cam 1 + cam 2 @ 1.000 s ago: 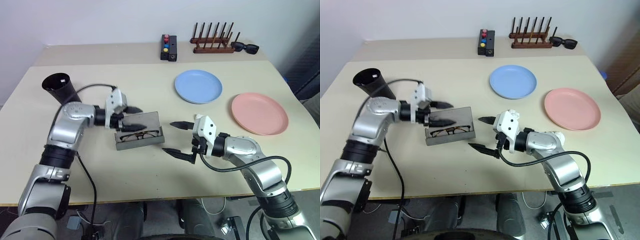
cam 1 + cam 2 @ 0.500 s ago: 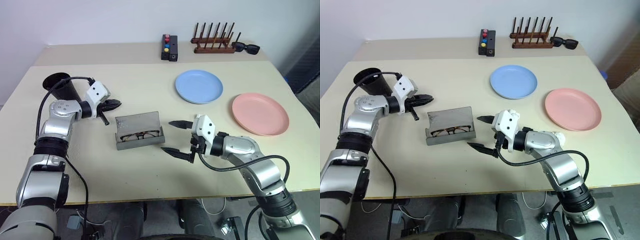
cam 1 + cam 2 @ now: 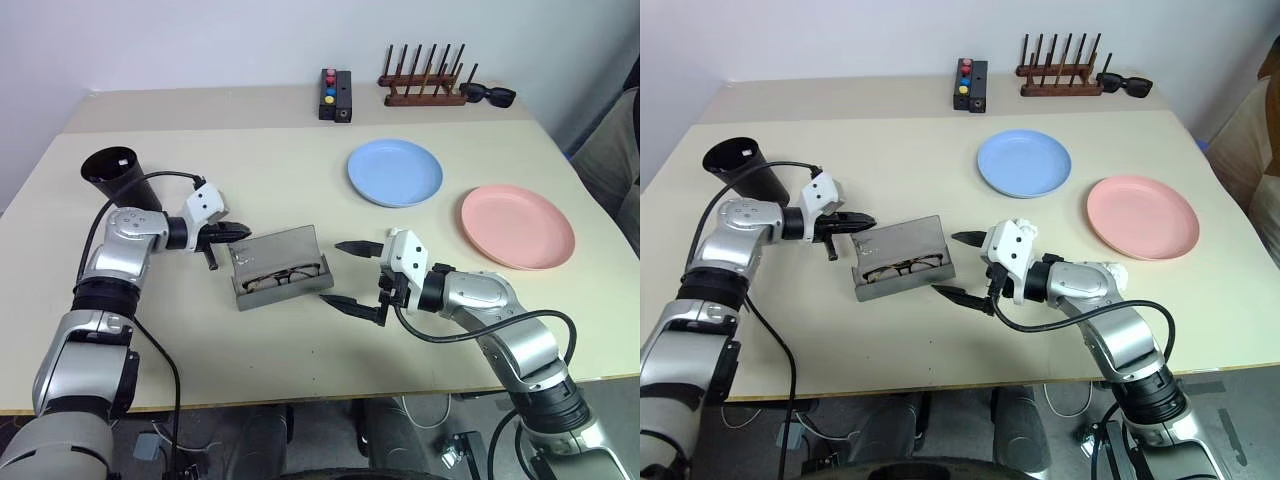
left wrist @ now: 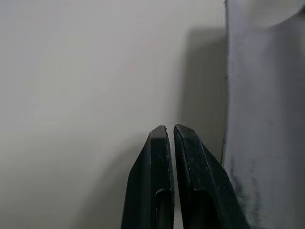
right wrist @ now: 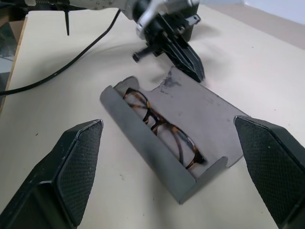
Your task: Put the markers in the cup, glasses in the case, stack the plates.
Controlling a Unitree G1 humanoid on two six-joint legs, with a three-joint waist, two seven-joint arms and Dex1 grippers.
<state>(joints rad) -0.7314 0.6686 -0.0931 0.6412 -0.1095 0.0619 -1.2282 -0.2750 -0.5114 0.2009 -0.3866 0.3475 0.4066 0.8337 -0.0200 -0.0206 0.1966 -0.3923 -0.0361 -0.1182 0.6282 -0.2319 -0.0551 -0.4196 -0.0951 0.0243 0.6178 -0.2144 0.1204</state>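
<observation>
This looks like a robot test room or lab rather than a home. A plain cream table [image 3: 300, 170] fills most of the frame, set against a bare white wall [image 3: 250, 40] along the top, with nothing decorative on either. The things on it are laid out sparsely, like test props: a blue plate [image 3: 396, 172] and a pink plate [image 3: 517, 226] at the right, a black cup [image 3: 113, 172] at the left, an open grey case [image 3: 278, 267] in the middle. At the top edge stand a wooden peg rack [image 3: 426, 78], black sunglasses [image 3: 489, 95] and a small black box with coloured buttons [image 3: 337, 94]. Loose cables [image 3: 165, 375] hang along the lower left, below the table's edge.
</observation>
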